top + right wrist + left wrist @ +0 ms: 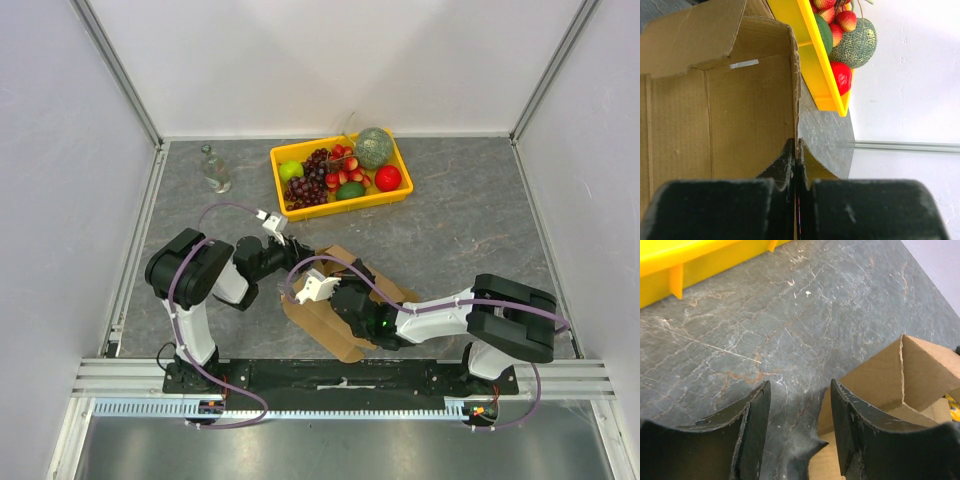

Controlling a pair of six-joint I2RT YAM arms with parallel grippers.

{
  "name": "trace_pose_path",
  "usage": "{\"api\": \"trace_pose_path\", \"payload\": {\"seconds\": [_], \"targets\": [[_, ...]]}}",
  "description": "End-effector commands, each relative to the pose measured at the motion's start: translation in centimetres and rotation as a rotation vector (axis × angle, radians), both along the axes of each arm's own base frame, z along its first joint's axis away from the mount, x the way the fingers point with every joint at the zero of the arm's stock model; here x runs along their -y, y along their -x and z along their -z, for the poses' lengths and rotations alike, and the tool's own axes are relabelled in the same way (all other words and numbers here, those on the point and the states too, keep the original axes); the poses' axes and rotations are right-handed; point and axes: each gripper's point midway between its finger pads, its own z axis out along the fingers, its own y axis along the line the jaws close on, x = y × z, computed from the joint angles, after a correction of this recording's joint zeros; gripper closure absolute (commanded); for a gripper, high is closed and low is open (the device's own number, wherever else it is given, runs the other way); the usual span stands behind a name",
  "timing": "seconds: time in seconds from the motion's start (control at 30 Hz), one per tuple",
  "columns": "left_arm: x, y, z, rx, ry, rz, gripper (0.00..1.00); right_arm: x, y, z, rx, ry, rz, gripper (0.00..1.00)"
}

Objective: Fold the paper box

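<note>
The top view looks steeply down from above and behind the arm bases, taking in the whole bench, with the yellow tray at its far side. The left wrist view sits low and close, facing past its jaws toward the tray's wall. The right wrist view, rolled sideways, hugs the paper box, with the tray beyond. All three views share the tray and the box.

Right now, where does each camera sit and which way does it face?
Top external: overhead behind, facing down at table; left arm, right arm.
Left wrist: on that arm, facing forward over table; open left claw.
Right wrist: on right arm, facing paper box; right claw shut on its wall.
All share paper box, yellow tray.
</note>
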Motion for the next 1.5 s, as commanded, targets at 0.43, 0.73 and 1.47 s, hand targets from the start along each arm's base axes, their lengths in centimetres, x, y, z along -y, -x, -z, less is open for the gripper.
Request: {"api": "trace_pose_path", "payload": {"seconds": [0.43, 0.73, 1.47], "targets": [[0.6, 2.5, -8.7, 0.304, 0.173, 0.097, 0.43, -0.4, 0.2, 0.1, -0.014, -0.052, -0.007, 1.0], [1.3, 3.6, -8.7, 0.337, 0.154, 0.177, 0.43, -0.5, 0.2, 0.2, -0.016, -0.05, -0.011, 1.0], [2.0, 5.6, -9.5, 0.419, 0.13, 0.277, 0.42, -0.9, 0.3, 0.3, -0.03, -0.058, -0.024, 1.0]]}}
